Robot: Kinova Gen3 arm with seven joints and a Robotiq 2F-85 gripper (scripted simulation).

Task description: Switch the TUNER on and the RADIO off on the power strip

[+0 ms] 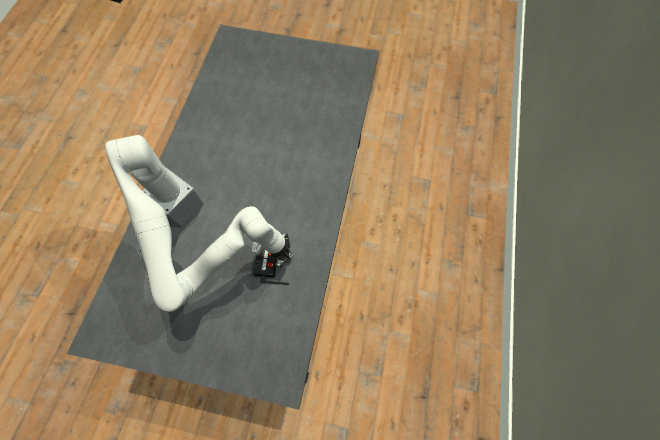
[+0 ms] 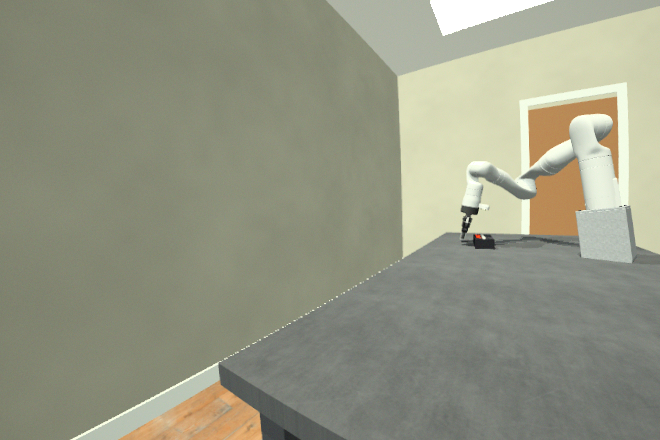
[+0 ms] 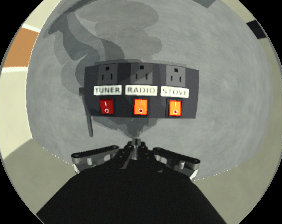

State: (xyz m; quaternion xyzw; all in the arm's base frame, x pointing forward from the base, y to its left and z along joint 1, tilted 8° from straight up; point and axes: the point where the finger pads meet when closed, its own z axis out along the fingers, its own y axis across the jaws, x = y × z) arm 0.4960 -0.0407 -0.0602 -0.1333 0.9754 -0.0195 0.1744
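The black power strip [image 1: 257, 271] [image 2: 485, 244] [image 3: 123, 109] lies flat on the table, switches up. In the wrist view the TUNER switch [image 3: 106, 107] on the left is dark red and unlit. The RADIO switch [image 3: 140, 107] in the middle glows orange. The STOVE switch [image 3: 175, 108] on the right glows orange too. My gripper [image 1: 281, 263] [image 2: 462, 239] [image 3: 136, 143] is shut and empty. Its tips are beside the strip's switch side, low over the table, apart from the strip and roughly in line with RADIO. No switch is hidden in the wrist view.
A short dark cord [image 1: 276, 282] [image 3: 88, 117] sticks out at the strip's TUNER end. The grey table [image 1: 289, 103] [image 2: 419, 321] has an edge beyond the gripper's side of the strip. The arm's base [image 2: 606, 236] stands on the table, on the strip's other side.
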